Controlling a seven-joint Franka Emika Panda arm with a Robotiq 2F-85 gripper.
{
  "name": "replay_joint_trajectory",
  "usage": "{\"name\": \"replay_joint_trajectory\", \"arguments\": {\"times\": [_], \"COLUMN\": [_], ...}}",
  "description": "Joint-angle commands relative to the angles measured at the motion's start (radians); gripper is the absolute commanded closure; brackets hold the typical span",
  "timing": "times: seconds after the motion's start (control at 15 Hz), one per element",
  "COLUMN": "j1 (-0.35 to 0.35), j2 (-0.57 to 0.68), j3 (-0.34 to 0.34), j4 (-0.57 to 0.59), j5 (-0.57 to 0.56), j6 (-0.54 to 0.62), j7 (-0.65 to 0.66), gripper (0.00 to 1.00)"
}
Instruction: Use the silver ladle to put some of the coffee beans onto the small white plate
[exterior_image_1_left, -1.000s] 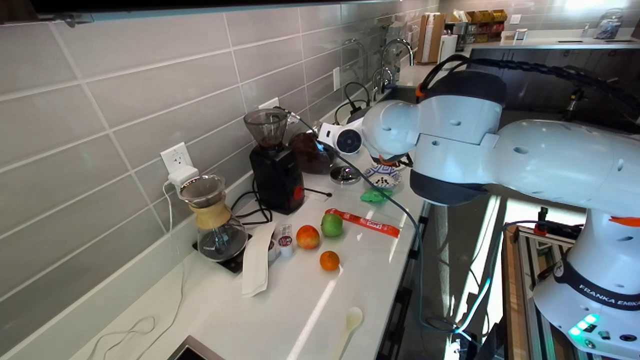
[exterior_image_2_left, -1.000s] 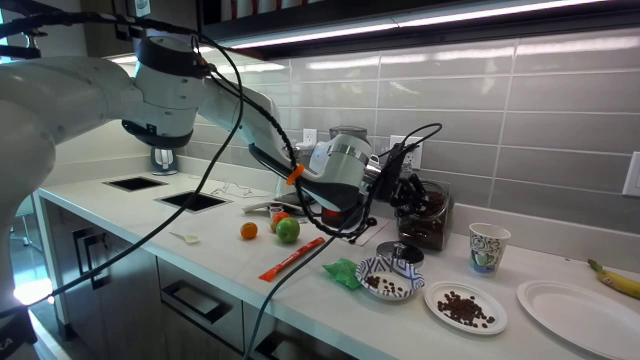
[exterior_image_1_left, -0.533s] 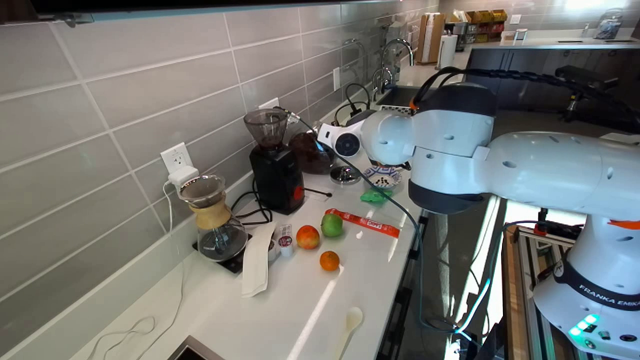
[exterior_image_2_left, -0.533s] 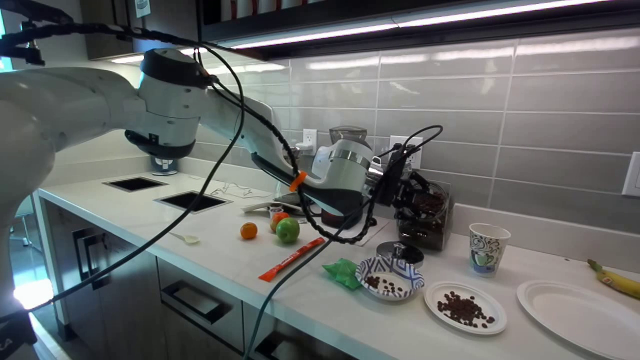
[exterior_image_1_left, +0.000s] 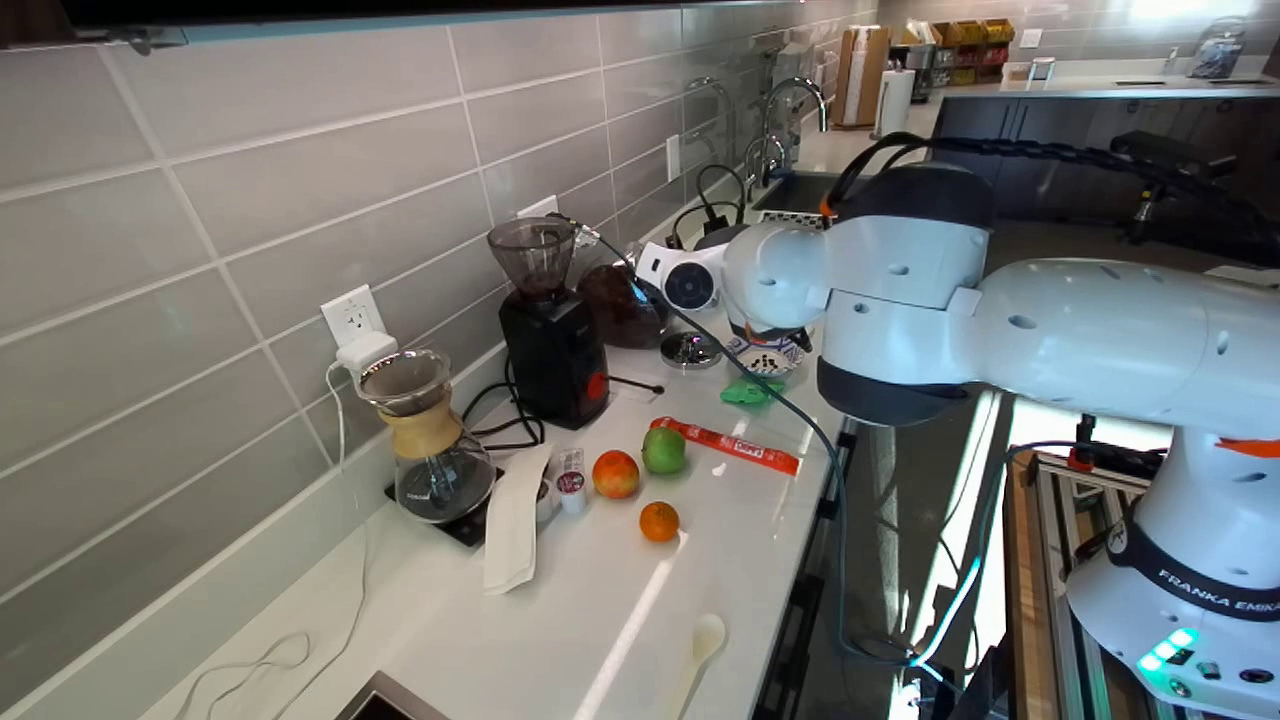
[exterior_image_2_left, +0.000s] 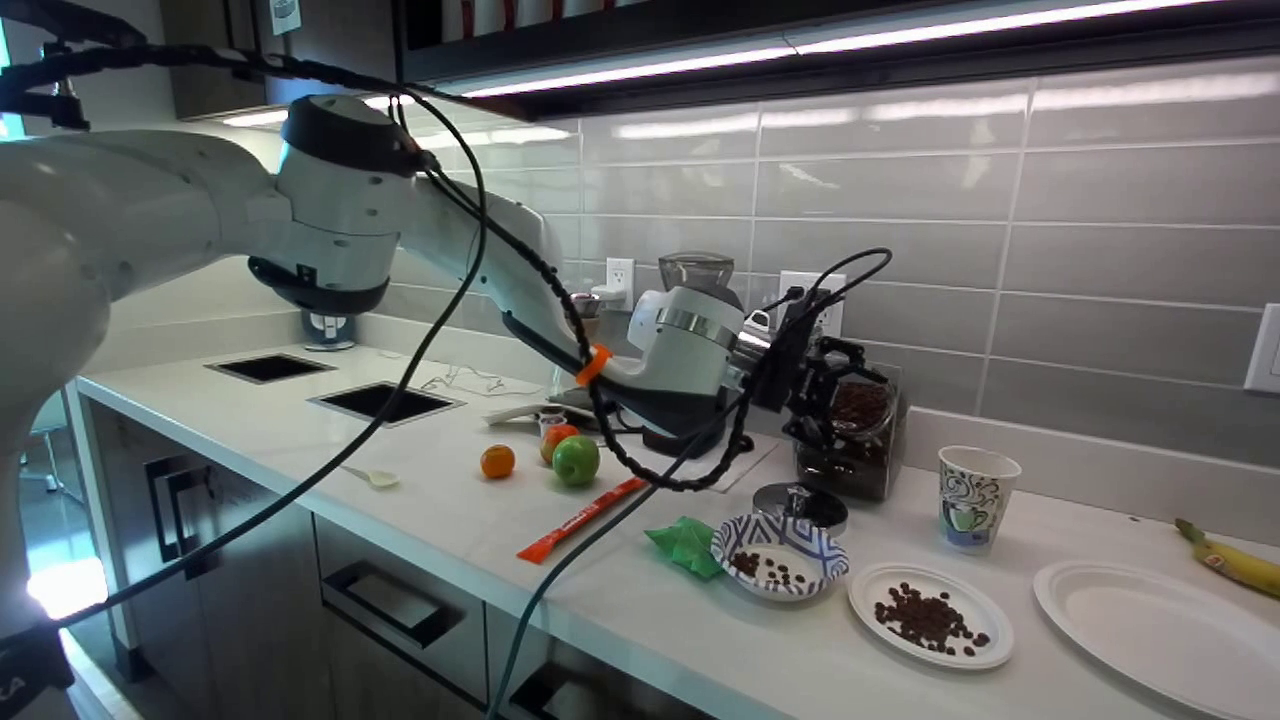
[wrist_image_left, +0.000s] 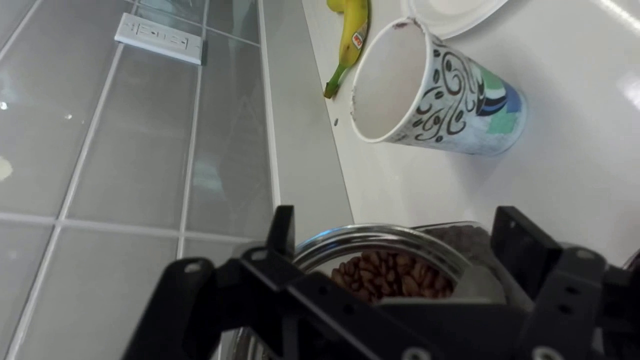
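Note:
My gripper (wrist_image_left: 402, 234) stands open over the mouth of the glass jar (exterior_image_2_left: 860, 460), its two fingers spread wide on either side of the metal rim. Brown coffee beans (wrist_image_left: 390, 275) fill the jar below. A pale grey flat piece (wrist_image_left: 482, 286) lies at the rim between the fingers, partly covered by the gripper's linkage. Whether it is part of the silver ladle I cannot tell; no ladle shows plainly in any view. On the counter, the small white plate (exterior_image_2_left: 864, 604) bears a spread of dark beans (exterior_image_2_left: 925, 615).
A paper cup (exterior_image_2_left: 975, 500) stands right of the jar, with a large white plate (exterior_image_2_left: 1120, 620) and a banana (exterior_image_2_left: 1240, 565) beyond. In front sit a round metal lid (exterior_image_2_left: 800, 503) and a patterned bowl (exterior_image_2_left: 827, 560) with some beans. A black grinder (exterior_image_1_left: 555, 350) adjoins the jar.
My gripper's fingers have spread apart since the earlier frames. The arm came down slightly in the first half second and has moved little after that. The plate and bowl have not moved.

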Motion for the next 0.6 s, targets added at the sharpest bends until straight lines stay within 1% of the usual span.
{"name": "replay_joint_trajectory", "arguments": {"times": [0.0,0.2,0.33,0.53], "j1": [0.003,0.003,0.005,0.002], "j2": [-0.085,-0.137,-0.197,-0.321], "j3": [0.062,0.087,0.108,0.158], "j4": [-0.041,-0.052,-0.072,-0.115], "j5": [0.022,0.011,0.0,-0.011], "j6": [-0.086,-0.151,-0.193,-0.298], "j7": [-0.099,-0.115,-0.135,-0.183], "gripper": [0.0,0.0,0.0,0.0]}}
